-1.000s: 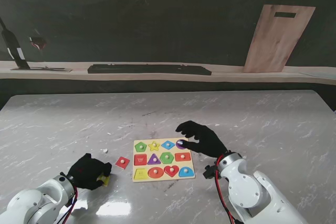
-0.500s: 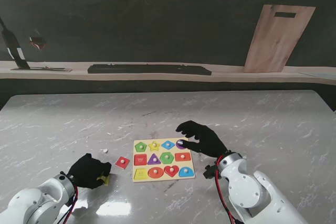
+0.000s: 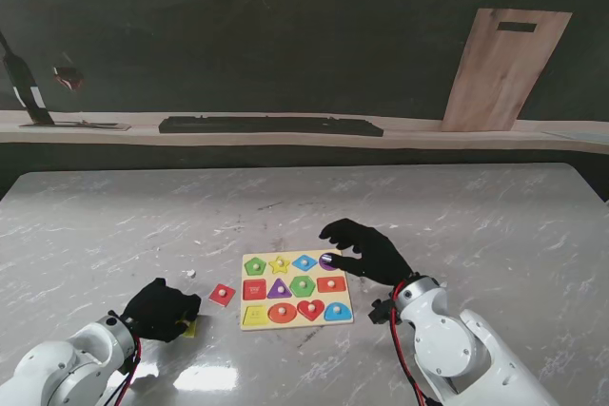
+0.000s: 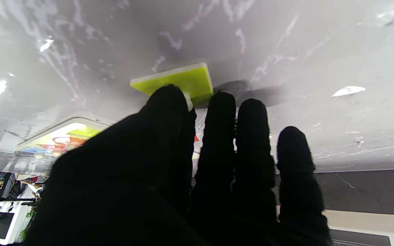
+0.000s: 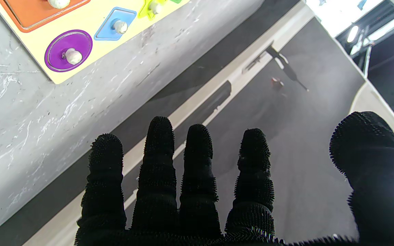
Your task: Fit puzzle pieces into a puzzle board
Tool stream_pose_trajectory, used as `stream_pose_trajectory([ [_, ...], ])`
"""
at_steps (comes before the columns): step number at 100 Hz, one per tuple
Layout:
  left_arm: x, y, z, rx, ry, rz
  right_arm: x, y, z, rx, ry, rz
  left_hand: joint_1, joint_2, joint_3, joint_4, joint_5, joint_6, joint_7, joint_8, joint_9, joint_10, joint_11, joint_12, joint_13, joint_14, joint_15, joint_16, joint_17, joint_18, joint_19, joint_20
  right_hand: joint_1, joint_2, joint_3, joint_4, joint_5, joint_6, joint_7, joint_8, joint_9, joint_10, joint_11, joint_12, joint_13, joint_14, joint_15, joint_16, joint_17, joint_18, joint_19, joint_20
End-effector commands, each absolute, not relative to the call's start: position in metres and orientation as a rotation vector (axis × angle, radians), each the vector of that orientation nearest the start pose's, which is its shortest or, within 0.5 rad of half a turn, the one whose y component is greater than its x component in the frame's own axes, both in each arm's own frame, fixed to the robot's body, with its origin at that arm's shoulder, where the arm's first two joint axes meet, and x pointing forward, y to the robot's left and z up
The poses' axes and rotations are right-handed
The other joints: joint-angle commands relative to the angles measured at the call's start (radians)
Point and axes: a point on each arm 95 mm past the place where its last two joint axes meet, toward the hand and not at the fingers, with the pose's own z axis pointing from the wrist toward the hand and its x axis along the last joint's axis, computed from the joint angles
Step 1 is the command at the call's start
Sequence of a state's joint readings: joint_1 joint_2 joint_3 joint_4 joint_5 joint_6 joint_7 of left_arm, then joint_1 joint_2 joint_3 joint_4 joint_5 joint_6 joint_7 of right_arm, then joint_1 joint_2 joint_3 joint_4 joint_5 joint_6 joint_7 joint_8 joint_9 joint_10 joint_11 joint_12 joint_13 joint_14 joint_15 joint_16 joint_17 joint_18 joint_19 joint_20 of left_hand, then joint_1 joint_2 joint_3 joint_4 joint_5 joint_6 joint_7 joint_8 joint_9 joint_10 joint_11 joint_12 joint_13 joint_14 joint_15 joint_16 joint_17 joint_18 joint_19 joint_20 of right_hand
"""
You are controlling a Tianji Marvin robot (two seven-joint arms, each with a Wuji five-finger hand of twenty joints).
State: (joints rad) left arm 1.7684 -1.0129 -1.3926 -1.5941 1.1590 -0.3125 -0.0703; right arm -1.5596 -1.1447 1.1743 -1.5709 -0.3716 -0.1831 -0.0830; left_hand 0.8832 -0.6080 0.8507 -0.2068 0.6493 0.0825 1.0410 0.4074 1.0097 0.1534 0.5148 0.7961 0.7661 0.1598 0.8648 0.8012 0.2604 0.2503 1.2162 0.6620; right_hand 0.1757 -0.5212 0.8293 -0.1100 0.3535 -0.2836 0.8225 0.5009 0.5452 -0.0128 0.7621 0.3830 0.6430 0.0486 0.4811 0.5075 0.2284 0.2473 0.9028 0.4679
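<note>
The left hand [image 3: 160,309], in a fuzzy black glove, pinches a flat lime-yellow puzzle piece [image 4: 180,82] by its white knob at about eight o'clock from the puzzle board [image 3: 295,287], low over the glossy grey marbled tabletop [image 3: 476,216]. The right hand [image 3: 366,250], in a nubbed black glove, hovers spread and empty at the board's two o'clock corner, beside the round purple piece [image 5: 68,50]. A red square piece [image 3: 222,294] lies flat between the left hand and the pale wooden board.

One puzzle board [image 3: 296,312] holding ten pieces, two loose pieces [image 3: 222,294], and two hands [image 3: 366,251].
</note>
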Motion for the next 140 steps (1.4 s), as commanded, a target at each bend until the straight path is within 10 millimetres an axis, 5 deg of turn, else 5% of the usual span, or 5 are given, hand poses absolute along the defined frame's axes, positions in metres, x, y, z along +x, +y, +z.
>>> stream_pose_trajectory([
  [1,0.338,0.068,-0.385,-1.128,1.919,-1.264,0.394,0.032,-0.324,-1.949,-1.325,-2.419,0.030,-0.033,0.033,-0.029,0.010,-0.001,-0.021,-0.018,0.008,-0.002,-0.044,0.010,0.019,-0.001,-0.005,0.025,-0.004,0.092,-0.003,-0.024,-0.016,0.015,-0.010,0.037,0.005,-0.037,-0.009,0.014,0.024,-0.022,0.000,0.006,0.003,0.001,0.015,0.007,-0.014,0.003,0.003,0.019],
  [41,0.339,0.067,-0.389,-1.125,1.945,-1.250,0.394,0.032,-0.324,-1.951,-1.323,-2.420,0.047,-0.029,-0.027,-0.010,0.047,-0.003,0.038,-0.005,0.077,-0.002,-0.020,0.024,0.091,-0.012,0.032,0.037,0.059,0.095,0.027,-0.018,-0.015,0.015,-0.009,0.037,0.006,-0.037,-0.009,0.014,0.025,-0.021,0.000,0.006,0.003,0.000,0.015,0.007,-0.014,0.003,0.003,0.019],
  [64,0.339,0.067,-0.391,-1.124,1.958,-1.240,0.394,0.032,-0.324,-1.951,-1.322,-2.422,0.001,-0.072,0.064,-0.013,0.064,0.025,0.083,-0.010,0.104,0.016,0.048,0.011,0.136,-0.011,0.090,0.011,0.104,0.102,0.059,-0.011,-0.017,0.016,-0.009,0.037,0.007,-0.039,-0.008,0.015,0.025,-0.022,0.000,0.006,0.002,0.001,0.014,0.006,-0.013,0.002,0.003,0.019],
  [91,0.340,0.064,-0.379,-1.059,1.927,-1.260,0.394,0.031,-0.323,-1.954,-1.319,-2.425,-0.057,-0.108,0.171,0.018,0.071,0.031,0.117,-0.006,0.111,0.024,0.115,0.014,0.167,-0.014,0.127,0.009,0.137,0.104,0.075,-0.013,-0.017,0.016,-0.009,0.037,0.008,-0.042,-0.008,0.015,0.025,-0.021,-0.001,0.005,0.002,0.001,0.014,0.006,-0.014,0.002,0.002,0.019],
  [140,0.357,0.047,-0.355,-0.997,1.868,-1.343,0.393,0.030,-0.323,-1.945,-1.300,-2.432,-0.080,-0.117,0.208,0.037,0.071,0.036,0.131,-0.003,0.113,0.031,0.150,0.012,0.181,-0.014,0.148,0.002,0.156,0.110,0.094,-0.010,-0.016,0.015,-0.009,0.037,0.009,-0.042,-0.008,0.015,0.025,-0.021,-0.001,0.005,0.003,0.001,0.014,0.007,-0.013,0.003,0.002,0.019],
])
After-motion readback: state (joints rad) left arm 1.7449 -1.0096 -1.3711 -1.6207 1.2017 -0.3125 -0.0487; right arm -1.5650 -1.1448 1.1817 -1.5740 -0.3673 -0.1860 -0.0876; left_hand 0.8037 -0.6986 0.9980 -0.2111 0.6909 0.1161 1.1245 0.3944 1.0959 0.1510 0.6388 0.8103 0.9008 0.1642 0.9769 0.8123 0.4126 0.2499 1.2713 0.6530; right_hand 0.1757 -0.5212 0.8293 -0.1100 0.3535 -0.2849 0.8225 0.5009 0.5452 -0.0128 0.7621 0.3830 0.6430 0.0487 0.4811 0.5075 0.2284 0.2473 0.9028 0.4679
